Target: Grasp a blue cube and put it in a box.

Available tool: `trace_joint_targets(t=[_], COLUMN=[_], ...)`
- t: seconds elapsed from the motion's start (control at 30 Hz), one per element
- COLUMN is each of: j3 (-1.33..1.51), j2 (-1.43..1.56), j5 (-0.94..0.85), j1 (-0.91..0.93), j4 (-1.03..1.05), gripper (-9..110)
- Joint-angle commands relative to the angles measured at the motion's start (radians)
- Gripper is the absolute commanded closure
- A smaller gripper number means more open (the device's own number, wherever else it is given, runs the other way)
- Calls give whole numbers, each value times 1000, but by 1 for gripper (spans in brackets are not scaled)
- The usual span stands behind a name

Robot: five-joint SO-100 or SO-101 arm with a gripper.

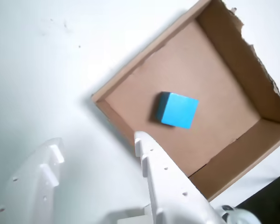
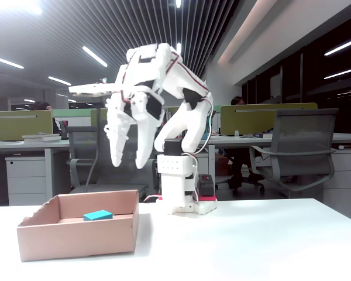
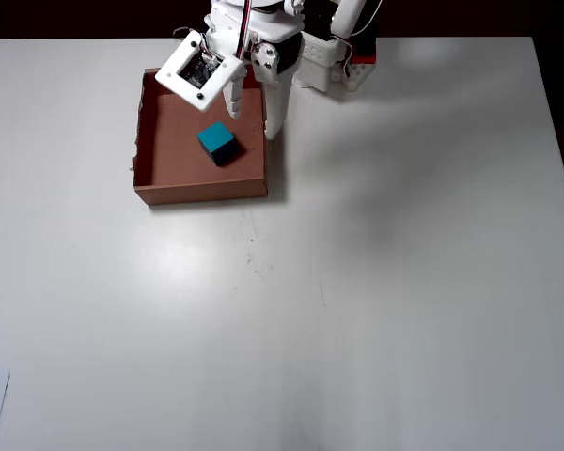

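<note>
Above, the tool (image 2: 130,159) hangs agape, empty, touching nothing.

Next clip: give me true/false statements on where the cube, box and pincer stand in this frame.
1. The blue cube lies on the floor of the box. True.
2. The pincer is shut on the cube. False: it is open and empty, raised well above the box in the fixed view.
3. The box sits right next to the arm's base. True.
4. The cube rests against a box wall. False: bare cardboard shows on all its sides in the wrist view.
</note>
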Motion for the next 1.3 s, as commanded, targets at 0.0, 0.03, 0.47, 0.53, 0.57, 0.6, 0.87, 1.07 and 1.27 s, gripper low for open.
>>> trace_joint_targets(t=[0.0,0.03,0.47,0.53,0.57,0.6,0.87,1.07,1.27], j3=[-37,-37,84,121,143,164,359,476,577], j2=[38,49,239,272,287,305,463,566,647], j5=[-8,-6,-2,-2,-2,-2,2,15,31], j1=[-37,-55,-268,-285,-290,-298,-357,-377,-387], j4=[15,28,121,117,114,112,117,126,135], gripper=[85,85,88,88,88,88,88,88,88])
